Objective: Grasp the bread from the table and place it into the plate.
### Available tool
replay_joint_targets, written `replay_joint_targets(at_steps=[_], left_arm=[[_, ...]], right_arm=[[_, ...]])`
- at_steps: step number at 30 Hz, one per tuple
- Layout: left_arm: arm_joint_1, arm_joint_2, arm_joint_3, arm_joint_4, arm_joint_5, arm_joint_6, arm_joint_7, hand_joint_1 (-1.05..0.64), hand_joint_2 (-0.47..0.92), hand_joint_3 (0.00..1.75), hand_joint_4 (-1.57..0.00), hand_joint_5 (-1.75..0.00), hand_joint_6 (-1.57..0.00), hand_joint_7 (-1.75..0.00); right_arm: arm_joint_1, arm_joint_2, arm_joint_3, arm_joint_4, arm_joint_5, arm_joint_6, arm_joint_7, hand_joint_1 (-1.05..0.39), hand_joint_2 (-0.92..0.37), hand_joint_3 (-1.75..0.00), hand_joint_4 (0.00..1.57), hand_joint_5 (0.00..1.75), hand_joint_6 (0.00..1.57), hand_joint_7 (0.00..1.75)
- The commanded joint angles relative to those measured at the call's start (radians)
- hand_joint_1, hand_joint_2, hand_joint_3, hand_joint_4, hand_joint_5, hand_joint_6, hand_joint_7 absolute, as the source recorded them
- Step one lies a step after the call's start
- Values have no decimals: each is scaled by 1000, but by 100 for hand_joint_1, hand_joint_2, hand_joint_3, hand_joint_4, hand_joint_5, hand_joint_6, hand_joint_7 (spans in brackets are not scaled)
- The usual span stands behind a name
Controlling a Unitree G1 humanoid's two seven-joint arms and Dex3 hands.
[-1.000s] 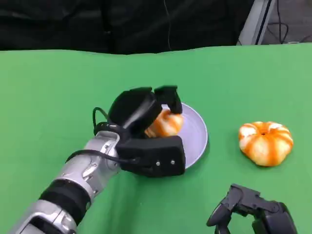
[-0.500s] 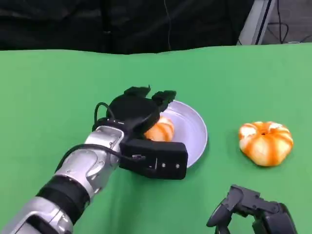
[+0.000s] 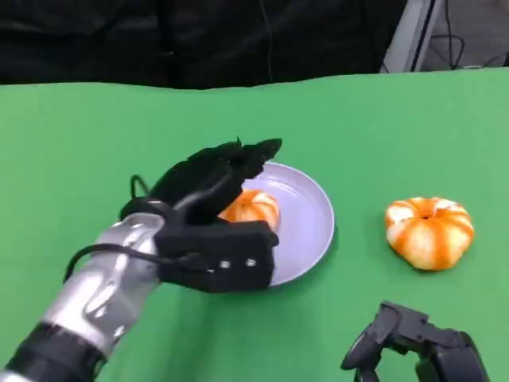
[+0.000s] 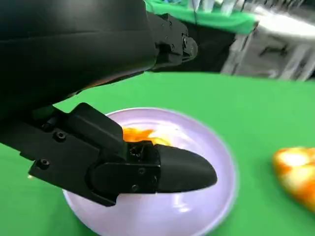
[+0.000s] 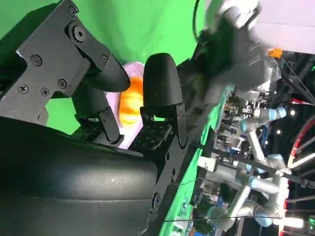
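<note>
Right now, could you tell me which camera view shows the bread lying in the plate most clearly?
The head view: the bread lies on the purple plate, partly behind the left hand. The left wrist view shows a sliver of it; the right wrist view, a distant orange patch.

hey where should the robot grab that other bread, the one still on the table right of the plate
Around its wide rounded middle, coming straight down from above. The bread sits flat and dome-shaped on the table with open space all round, and the right robot hand near it looks best placed.

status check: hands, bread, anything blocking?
Left hand open over the plate. Right hand idle, holding nothing. One bread in plate; second bread on table, unobstructed.
</note>
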Motion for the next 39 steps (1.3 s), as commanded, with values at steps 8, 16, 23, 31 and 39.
replay_joint_targets(at_steps=[8, 16, 23, 31, 39], left_arm=[[231, 43, 231, -224, -397, -80, -161, -61, 92, 23, -31, -59, -40, -10], [411, 27, 347, -340, -603, -166, -208, -31, 92, 17, -54, -100, -77, -26], [627, -55, 408, -470, -692, -198, -145, -7, 86, 42, -74, -119, -91, -57], [816, -144, 452, -564, -780, -223, -125, 12, 64, 114, -75, -163, -73, -133], [889, -171, 453, -597, -731, -224, -103, 13, 65, 115, -77, -175, -65, -166]], right_arm=[[6, -6, 1, -14, 21, 7, 5, 2, -23, -152, 87, 161, 91, 130], [10, -6, 2, -19, 26, 7, 7, 1, -25, -150, 87, 162, 90, 130], [19, -4, 6, -34, 30, 18, 10, 0, -25, -150, 87, 162, 90, 130], [29, -5, 7, -52, 29, 27, 12, -1, -26, -149, 86, 162, 89, 131], [34, -11, 1, -62, 35, 34, 17, -1, -28, -148, 85, 162, 88, 131]])
